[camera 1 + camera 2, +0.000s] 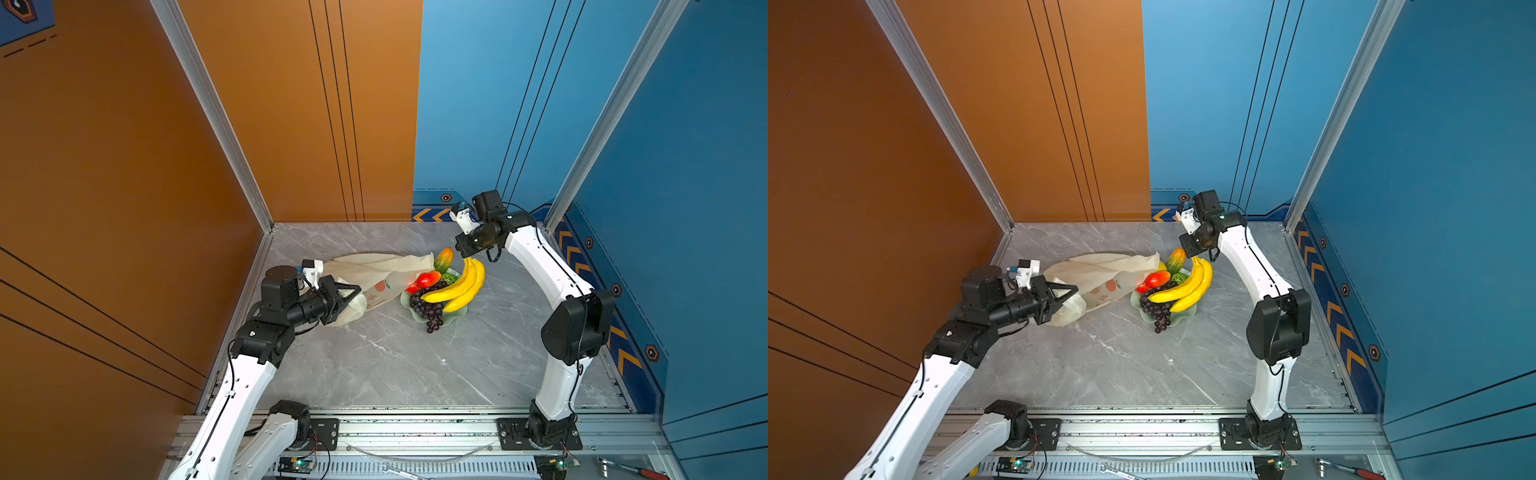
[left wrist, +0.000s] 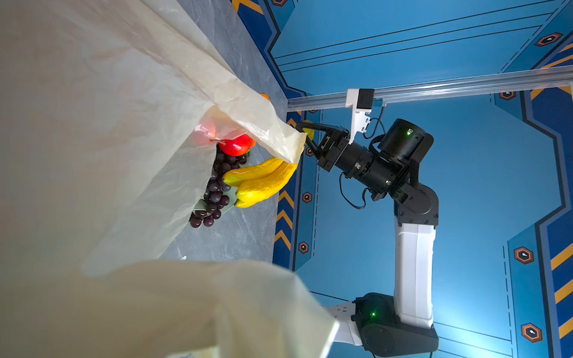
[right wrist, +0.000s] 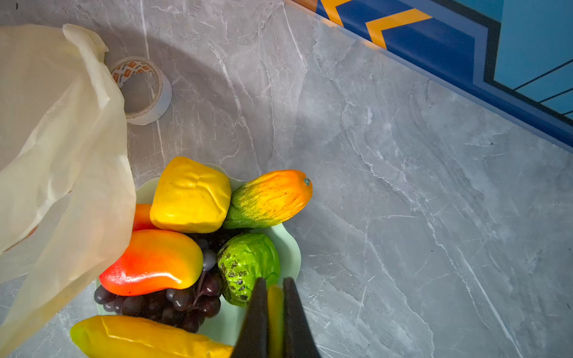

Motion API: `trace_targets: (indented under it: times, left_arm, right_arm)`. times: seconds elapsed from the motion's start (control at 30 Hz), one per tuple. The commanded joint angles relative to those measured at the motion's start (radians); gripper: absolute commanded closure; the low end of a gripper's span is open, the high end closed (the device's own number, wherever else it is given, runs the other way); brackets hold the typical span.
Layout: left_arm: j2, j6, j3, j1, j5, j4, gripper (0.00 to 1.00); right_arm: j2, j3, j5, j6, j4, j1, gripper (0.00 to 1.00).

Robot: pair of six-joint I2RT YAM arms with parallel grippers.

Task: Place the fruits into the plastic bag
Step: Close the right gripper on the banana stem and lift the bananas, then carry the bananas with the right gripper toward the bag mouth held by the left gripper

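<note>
Your right gripper [image 3: 275, 283] has its jaws pinched narrow on the yellow stem end of the banana bunch [image 1: 459, 286]. The bunch lies across the right side of the pale green dish [image 1: 452, 319] at the far middle of the bench [image 1: 395, 365], with its far tip at the jaws and its body seeming to rest over the grapes [image 1: 428, 309]. Your left gripper [image 1: 356, 291] is closed too, its jaws on the near left end of the plastic bag [image 1: 374, 270]. The bag lies just left of the dish, and its right edge drapes onto the red-orange fruit [image 1: 428, 279] at the dish's left rim. The other fruits are all in or against the dish: the green-yellow oblong [image 1: 444, 259] on the far side, with the green patterned ball [image 3: 248, 263] and the yellow fruit [image 3: 190, 195] close by it. Treat the bananas as likely light, stiff and glossy; a grip on the thin stem will probably let the long bunch swing or twist, so take hold nearer the middle if it slips. The bag is thin, limp film and will likely sag shut unless you hold its rim up; how wide its mouth stands you cannot tell here. A tape roll [image 3: 142, 90] sits just beside the bag's edge
</note>
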Motion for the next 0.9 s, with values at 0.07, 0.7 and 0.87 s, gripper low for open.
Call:
trace_targets:
  times: [0.07, 0.7, 0.87]
  left_arm:
    - [-0.018, 0.021, 0.012, 0.01, -0.009, -0.031, 1.0]
    - [-0.021, 0.013, 0.014, 0.011, -0.022, 0.0, 1.0]
    - [-0.034, 0.011, 0.004, 0.012, -0.021, 0.003, 1.0]
  right_arm:
    - [-0.074, -0.008, 0.022, -0.01, -0.039, 0.008, 0.99]
    - [-0.292, 0.041, -0.059, 0.094, -0.116, 0.083, 0.99]
    - [-0.278, 0.152, -0.017, 0.151, -0.142, 0.181, 0.99]
